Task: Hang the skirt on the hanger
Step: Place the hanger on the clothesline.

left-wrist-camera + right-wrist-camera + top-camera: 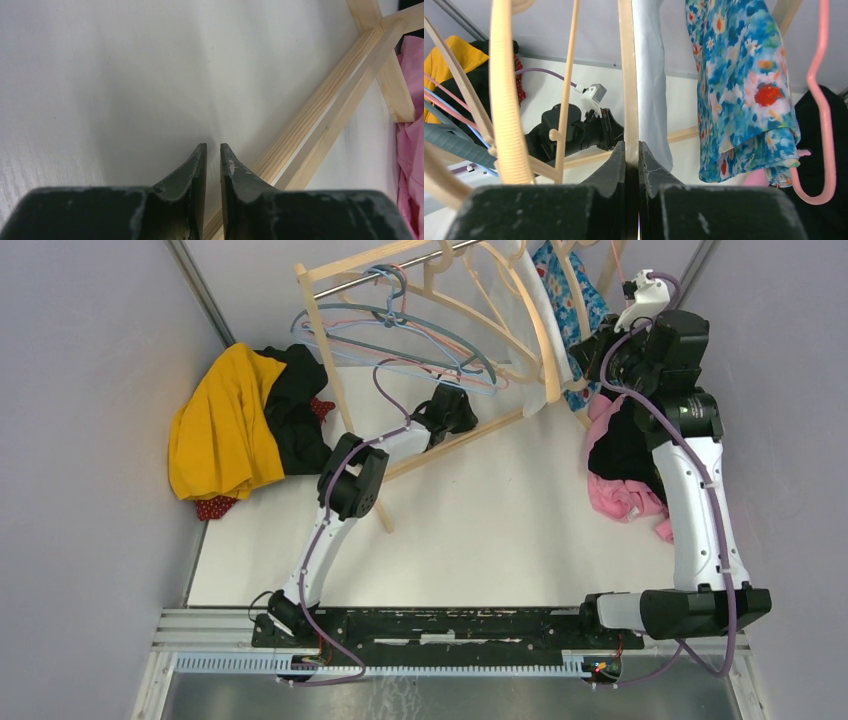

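Right wrist view: we clamp our right gripper point(632, 150) on a cream hanger point(628, 75) up at the rack point(330, 370), far right.
Left gripper point(213, 150): fingers nearly closed, gripping nothing, low over the white table point(100, 75) beside the rack's wooden base.
Skirt: we take the floral garment point(739, 75) draped just right of our held hanger to be it, though pink cloth point(625, 495) lies heaped below.
Step in hand: we judge it to be securing the hanger.
Next move: open the right gripper and let go of the hanger.
Writing: we can read no brand or label.
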Controlling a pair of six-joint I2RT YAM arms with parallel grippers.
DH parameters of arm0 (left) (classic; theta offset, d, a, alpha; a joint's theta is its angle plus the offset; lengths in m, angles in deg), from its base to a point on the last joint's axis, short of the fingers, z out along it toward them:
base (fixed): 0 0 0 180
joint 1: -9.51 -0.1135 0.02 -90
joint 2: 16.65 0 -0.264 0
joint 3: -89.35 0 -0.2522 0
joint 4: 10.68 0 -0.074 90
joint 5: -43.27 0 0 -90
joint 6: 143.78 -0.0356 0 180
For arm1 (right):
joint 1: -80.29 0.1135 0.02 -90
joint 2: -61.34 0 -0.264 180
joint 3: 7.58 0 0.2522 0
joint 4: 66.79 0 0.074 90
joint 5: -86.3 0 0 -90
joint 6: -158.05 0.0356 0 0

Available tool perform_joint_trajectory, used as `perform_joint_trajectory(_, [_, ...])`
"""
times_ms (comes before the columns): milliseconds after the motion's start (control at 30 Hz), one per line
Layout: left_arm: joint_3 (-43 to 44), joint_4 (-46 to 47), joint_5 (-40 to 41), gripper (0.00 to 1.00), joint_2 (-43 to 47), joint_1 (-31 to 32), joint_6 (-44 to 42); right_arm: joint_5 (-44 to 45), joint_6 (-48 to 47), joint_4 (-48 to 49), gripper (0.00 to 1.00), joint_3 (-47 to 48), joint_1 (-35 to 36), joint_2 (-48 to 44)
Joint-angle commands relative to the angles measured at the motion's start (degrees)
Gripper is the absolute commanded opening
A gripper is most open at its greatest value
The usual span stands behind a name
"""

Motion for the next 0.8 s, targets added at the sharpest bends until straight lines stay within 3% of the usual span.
perform_joint_trajectory(0, [-3.6,-10.9,-1.7,0.24,0.4,0.9,-4.3,0.6,-3.0,4.3,0.01,5.0,-0.3,-1.5])
perform_joint_trajectory(233, [-5.3,-11.1,-2.4,0.24,2.1,0.8,-4.8,-0.7,-8.6,-9.0,0.01,20.1,-0.3,6.5])
perform_joint_trajectory(567, [-8.4,-11.3,-3.5,0.24,5.1,0.8,-5.6,-2.4,-16.5,-36.2,0.01,48.1,-0.3,23.6])
perform_joint_trajectory(767, [-9.6,-11.7,-3.5,0.23,6.5,0.8,-6.5,-2.3,-17.6,-38.2,0.01,47.4,-0.3,25.4])
